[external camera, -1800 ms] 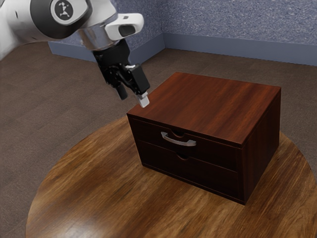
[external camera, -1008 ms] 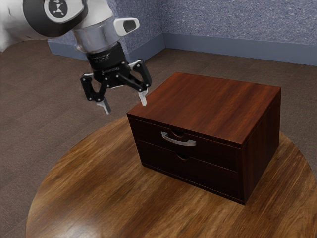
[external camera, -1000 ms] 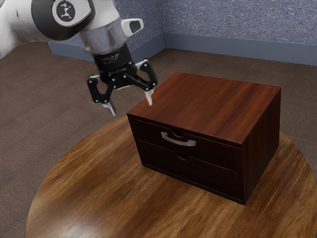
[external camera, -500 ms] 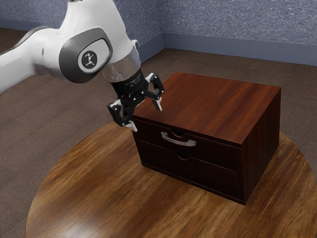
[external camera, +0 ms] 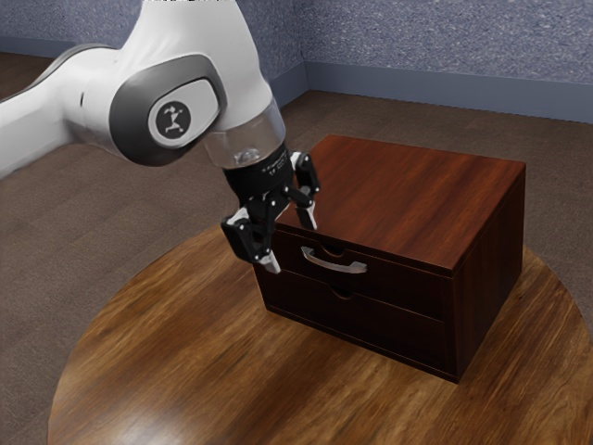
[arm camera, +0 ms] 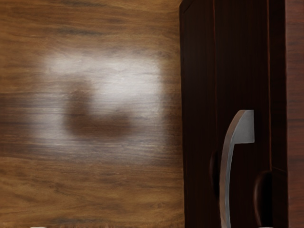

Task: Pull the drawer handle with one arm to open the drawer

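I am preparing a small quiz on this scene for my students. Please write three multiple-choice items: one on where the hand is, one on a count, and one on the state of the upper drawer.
1. Where is the hand?
A. Before the upper drawer of the cabinet, on the exterior view's left of the silver handle.
B. Behind the cabinet.
C. Flat on top of the cabinet.

2. How many silver handles does the cabinet's front show?
A. None.
B. One.
C. Three.

3. In which state is the upper drawer?
A. Pulled far out.
B. Taken out entirely.
C. Shut.

Answers:
1 A: the exterior view shows the open hand by the handle's end.
2 B: only the upper drawer bears a handle.
3 C: its front lies flush with the cabinet's front.
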You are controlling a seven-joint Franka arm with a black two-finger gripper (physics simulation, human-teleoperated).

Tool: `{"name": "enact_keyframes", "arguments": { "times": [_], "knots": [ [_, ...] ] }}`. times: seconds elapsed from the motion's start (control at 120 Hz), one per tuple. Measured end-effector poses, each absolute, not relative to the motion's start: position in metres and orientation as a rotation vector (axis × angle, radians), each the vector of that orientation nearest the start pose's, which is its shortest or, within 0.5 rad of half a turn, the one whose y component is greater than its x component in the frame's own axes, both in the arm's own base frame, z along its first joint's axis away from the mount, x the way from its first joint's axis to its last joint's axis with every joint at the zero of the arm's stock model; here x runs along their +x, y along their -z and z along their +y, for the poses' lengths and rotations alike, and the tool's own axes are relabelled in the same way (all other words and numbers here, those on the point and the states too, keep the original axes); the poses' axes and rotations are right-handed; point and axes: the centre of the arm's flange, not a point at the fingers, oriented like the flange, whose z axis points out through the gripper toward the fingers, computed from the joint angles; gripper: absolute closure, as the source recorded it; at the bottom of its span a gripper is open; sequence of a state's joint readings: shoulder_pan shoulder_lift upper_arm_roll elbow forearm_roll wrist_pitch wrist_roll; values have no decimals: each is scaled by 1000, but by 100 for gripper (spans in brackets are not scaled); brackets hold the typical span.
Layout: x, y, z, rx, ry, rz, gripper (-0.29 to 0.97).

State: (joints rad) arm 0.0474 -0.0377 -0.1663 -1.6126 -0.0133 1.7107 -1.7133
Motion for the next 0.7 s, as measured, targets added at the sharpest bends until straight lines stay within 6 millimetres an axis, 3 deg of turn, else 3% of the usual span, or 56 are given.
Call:
{"name": "enact_keyframes", "arguments": {
  "times": [0.233, 0.3, 0.417, 0.533, 0.7],
  "knots": [
    [549, -628, -50, 2008, -57, 2329, 15],
    [534, -625, -45, 1976, -76, 2363, 16],
    [502, -617, -72, 1985, -171, 2318, 17],
    [505, -612, -89, 1978, -252, 2266, 18],
    [521, -604, -91, 1931, -293, 2240, 20]
  ]
}}
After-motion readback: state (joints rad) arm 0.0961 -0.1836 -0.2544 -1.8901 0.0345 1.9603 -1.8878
